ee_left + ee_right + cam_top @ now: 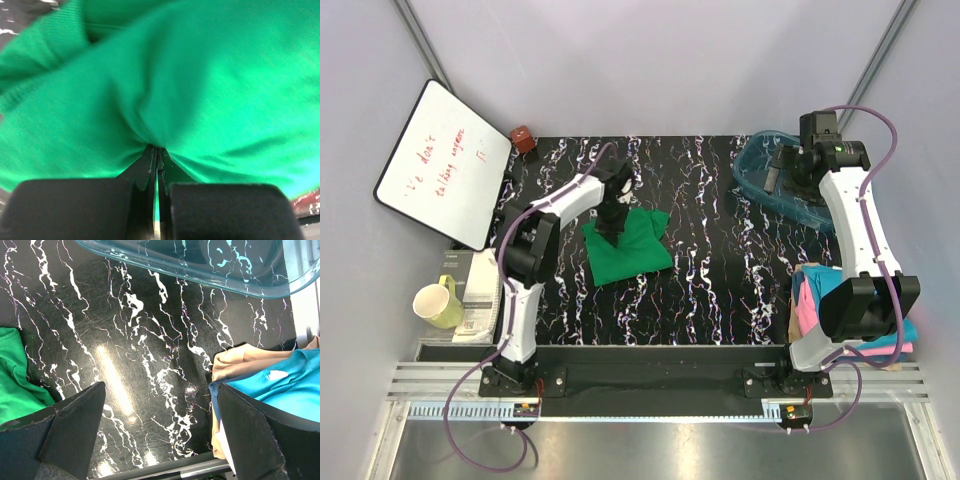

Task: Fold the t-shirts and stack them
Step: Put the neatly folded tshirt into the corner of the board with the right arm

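A bright green t-shirt (632, 252) lies folded into a rough square on the black marbled table, left of centre. My left gripper (612, 232) presses down on its upper left part. In the left wrist view the jaws (156, 150) are shut on a puckered pinch of the green cloth (210, 85). A stack of folded t-shirts (807, 300), teal, pink and tan, sits at the right near edge, partly hidden by my right arm. My right gripper (776, 180) hangs open over the table near the tub, holding nothing (161, 387). Its view shows the teal shirt (287, 385) and the tan one (235, 360).
A clear teal plastic tub (760, 168) stands at the back right, its rim (200, 272) at the top of the right wrist view. A whiteboard (445, 160), a yellow mug (438, 300) and a small red-brown object (523, 138) lie off the left side.
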Controlling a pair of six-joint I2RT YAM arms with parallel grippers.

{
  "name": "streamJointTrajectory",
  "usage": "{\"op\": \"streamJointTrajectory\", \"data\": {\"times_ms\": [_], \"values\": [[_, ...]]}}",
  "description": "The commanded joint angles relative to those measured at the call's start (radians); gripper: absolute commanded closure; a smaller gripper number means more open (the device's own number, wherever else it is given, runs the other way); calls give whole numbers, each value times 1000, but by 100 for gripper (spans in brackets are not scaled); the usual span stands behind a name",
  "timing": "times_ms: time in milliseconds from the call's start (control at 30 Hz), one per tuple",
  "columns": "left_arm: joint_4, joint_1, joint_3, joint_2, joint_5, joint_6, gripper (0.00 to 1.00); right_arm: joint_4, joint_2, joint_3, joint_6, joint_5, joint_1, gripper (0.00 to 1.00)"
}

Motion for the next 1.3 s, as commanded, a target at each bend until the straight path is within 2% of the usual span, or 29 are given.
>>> {"op": "streamJointTrajectory", "data": {"times_ms": [0,33,67,133,167,267,300,367,533,700,800,1100,1267], "values": [[8,-97,103,-174,-8,0,100,-3,-23,47,13,11,-13,0],[14,-113,122,-193,31,-12,96,-1,-26,50,20,9,-17,0],[25,-128,143,-225,58,-26,77,5,-28,54,37,5,-19,0],[84,-173,144,-246,167,-81,55,15,-31,50,59,-24,-59,0],[126,-188,137,-251,199,-101,40,29,-34,42,81,-44,-72,0],[158,-271,148,-207,286,-151,29,38,-26,30,108,-110,-106,0],[161,-286,150,-191,305,-161,22,38,-22,28,108,-115,-108,0],[184,-318,153,-152,377,-180,20,45,-17,13,103,-125,-108,0],[213,-342,133,-115,453,-206,10,11,-19,19,69,-139,-108,0],[477,-360,36,-87,657,-419,7,6,-46,8,59,-107,-112,0],[588,-400,24,-41,713,-499,7,3,-52,21,74,-124,-119,0],[683,-549,139,138,819,-591,6,0,-77,12,106,-150,-120,0],[870,-590,95,186,833,-709,6,11,-83,15,103,-205,-123,0]]}}
